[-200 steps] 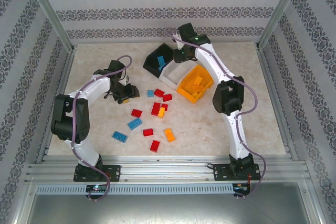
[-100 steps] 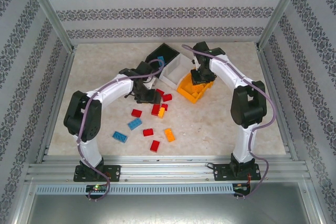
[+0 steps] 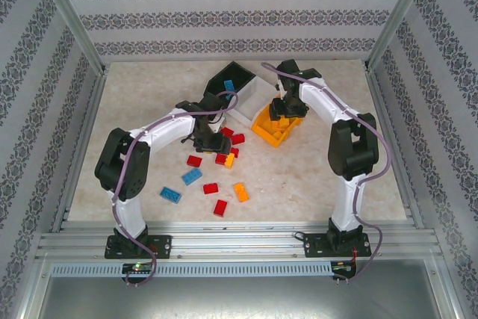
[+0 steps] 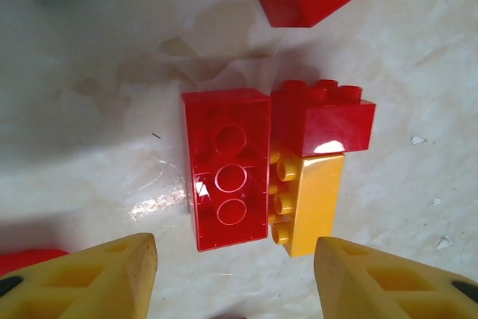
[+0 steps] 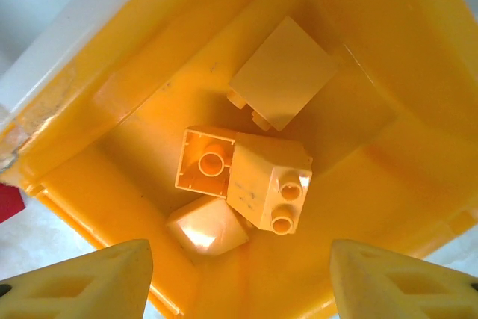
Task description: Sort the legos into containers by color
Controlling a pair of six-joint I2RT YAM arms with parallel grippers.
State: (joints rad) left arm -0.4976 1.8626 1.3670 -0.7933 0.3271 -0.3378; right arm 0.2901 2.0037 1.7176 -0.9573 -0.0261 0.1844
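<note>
Legos (image 3: 211,188) lie scattered on the worktop (image 3: 314,184) in front of the joined containers (image 3: 246,102). Several yellow bricks (image 5: 269,181) sit in the orange bin (image 5: 373,50), matched by colour, and the right claw (image 5: 239,282) hangs open and empty above them. The left claw (image 4: 235,282) hovers open over a red brick (image 4: 228,188) that touches a yellow brick (image 4: 310,203), its jaws straddling the pair, seemingly for a pick. No brand or writing is legible.

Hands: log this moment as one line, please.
left hand open, above red lego beside yellow lego | right hand open, over orange bin | yellow legos inside
</note>
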